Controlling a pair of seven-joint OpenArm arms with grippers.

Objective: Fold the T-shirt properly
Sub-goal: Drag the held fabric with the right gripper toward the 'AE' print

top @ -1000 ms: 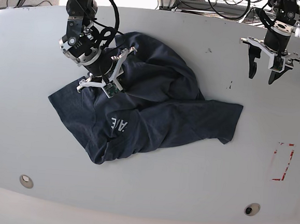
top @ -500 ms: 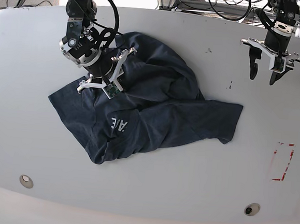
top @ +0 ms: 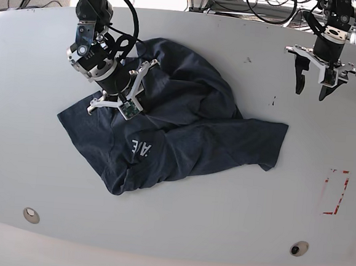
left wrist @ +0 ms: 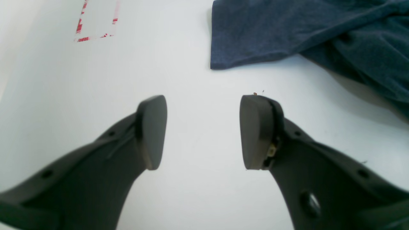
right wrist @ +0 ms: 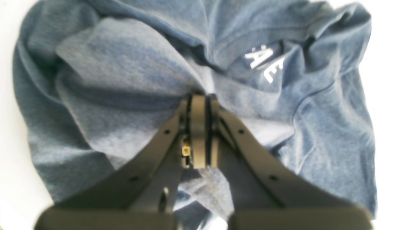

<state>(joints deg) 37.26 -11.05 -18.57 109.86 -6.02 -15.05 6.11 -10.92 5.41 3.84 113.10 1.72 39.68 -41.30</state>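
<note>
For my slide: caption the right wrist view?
Right gripper shut and empty above the crumpled T-shirt beside its white lettering.

The T-shirt [top: 184, 130] is soft knitted cloth, dark heathered blue, matt and finely flecked, lying in rumpled folds; its lettering [right wrist: 265, 62] is a flat white print. The table [top: 222, 198] is a smooth, white, slightly satin surface bearing a worn red tape outline [top: 335, 192]. Fingers [left wrist: 150, 131] of the left gripper [left wrist: 204, 131] are dark matt plastic with smooth pads. The right gripper [right wrist: 199, 105] is of the same dark matt plastic, carried on white brackets [top: 116, 97].
</note>
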